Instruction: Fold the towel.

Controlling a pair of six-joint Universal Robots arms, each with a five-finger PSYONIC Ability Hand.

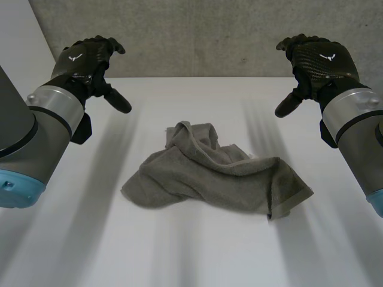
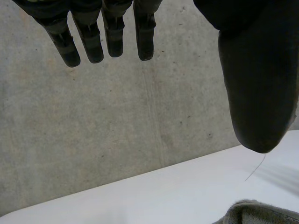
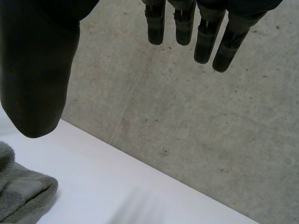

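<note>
In the head view the grey towel lies crumpled at the centre of the frame on the white table, bunched into a ridge toward its upper left and flatter toward its lower right. The left hand hovers at the upper left and the right hand at the upper right, both well apart from the cloth, in front of the concrete wall. In the left wrist view its fingers hang straight, spread wide from the thumb and empty, with a bit of towel beyond the thumb tip. In the right wrist view the hand is likewise spread and empty, with a towel edge just past its thumb. Folding has not begun, and I judge flattening comes first. Each hand would do well to pinch an outer corner and draw the cloth outward, since folding over the ridge would trap wrinkles.
</note>
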